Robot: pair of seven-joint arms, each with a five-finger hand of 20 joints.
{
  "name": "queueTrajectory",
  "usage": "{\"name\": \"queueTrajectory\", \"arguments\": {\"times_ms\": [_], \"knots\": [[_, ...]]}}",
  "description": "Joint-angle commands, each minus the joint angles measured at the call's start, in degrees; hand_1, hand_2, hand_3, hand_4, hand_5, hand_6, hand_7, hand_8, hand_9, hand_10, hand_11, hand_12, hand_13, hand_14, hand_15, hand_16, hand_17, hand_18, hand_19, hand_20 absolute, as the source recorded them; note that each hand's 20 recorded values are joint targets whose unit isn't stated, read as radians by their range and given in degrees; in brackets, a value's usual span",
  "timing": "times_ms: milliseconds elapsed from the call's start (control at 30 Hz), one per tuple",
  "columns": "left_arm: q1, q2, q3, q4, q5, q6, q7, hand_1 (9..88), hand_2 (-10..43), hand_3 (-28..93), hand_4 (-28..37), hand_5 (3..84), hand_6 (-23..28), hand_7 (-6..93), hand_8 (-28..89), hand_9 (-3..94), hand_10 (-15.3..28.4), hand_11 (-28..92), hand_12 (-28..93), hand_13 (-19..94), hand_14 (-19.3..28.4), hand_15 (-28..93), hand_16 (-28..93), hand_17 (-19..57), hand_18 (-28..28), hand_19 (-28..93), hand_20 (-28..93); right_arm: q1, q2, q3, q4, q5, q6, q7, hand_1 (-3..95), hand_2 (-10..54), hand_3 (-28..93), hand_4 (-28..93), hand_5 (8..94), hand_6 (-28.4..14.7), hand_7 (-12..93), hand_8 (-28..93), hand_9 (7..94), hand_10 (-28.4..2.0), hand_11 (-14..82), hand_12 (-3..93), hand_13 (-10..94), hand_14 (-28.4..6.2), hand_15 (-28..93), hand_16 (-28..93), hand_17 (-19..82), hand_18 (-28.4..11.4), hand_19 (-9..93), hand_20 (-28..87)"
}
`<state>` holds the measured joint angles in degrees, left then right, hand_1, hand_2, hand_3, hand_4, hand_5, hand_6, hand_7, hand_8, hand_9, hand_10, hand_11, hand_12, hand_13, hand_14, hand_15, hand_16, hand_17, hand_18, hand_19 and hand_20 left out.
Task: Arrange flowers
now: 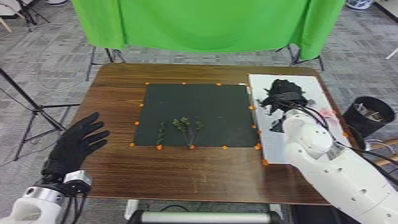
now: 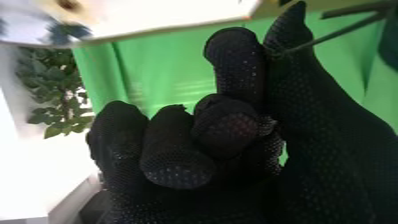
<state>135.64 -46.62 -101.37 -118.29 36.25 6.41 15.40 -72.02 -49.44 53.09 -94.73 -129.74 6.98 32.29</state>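
Right robot hand point(image 1: 285, 94), over white rectangular board point(image 1: 274, 150), pinches thin dark plant stem point(image 2: 333, 36); left robot hand point(image 1: 75, 145) spread. Stem probably light, bendy, easily crushed: grip lightly, low, below leaves.

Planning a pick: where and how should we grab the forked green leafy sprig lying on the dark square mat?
I'd pinch the forked green leafy sprig low on its thin stem, near the robot-side edge of the dark square mat, coming down from above. It lies flat, leaves spreading away from the robot and branches narrowing toward that edge, so leaves should stay clear.
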Motion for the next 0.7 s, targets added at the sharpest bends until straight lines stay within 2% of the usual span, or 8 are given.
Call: {"name": "queueTrajectory", "arguments": {"times_ms": [33, 433, 700], "knots": [[0.6, -0.48, -0.2, -0.4, -0.23, 0.47, -0.1, 24.8, -3.8, 70, -23.9, 27.6, 3.2, 20.9, -11, 23.8, 12.0, 24, 16, 21, 15.7, 38, -1, -8.3, 22.6, 48, 11, -0.3, -3.5, 1.8, -5.3, 1.3, 1.6, 0.5, 43.0, -9.5, 86, -23, 77.9, -2.6, 52, 13, 85.5, -8.4, 64.1, 38.9, 78, -8.6, 85, 33, 45, -21.8, 93, 68], [-0.5, -1.1, -0.18, -0.01, 0.29, -0.5, -1.29, 24.8, -3.7, 70, -23.9, 27.6, 3.2, 20.9, -11, 23.8, 11.9, 24, 16, 21, 15.6, 39, -1, -8.3, 22.6, 48, 11, -6.4, -11.0, 3.0, -9.3, 0.3, -0.3, 2.1, 43.4, -9.5, 86, -22, 78.4, -2.6, 51, 13, 86.1, -8.6, 63.4, 39.0, 79, -8.3, 85, 32, 47, -22.1, 93, 69], [-0.6, -0.97, -0.38, 0.19, 0.43, -0.94, -1.61, 24.8, -3.8, 70, -24.0, 27.6, 3.2, 20.7, -11, 23.8, 11.9, 24, 16, 21, 15.8, 39, -1, -8.3, 22.6, 48, 11, -7.0, -11.5, 0.4, -7.8, -3.3, -6.3, 3.5, 43.6, -9.5, 85, -22, 78.8, -2.4, 50, 14, 86.6, -8.3, 62.8, 38.6, 80, -7.8, 84, 32, 48, -22.1, 93, 69]]}}
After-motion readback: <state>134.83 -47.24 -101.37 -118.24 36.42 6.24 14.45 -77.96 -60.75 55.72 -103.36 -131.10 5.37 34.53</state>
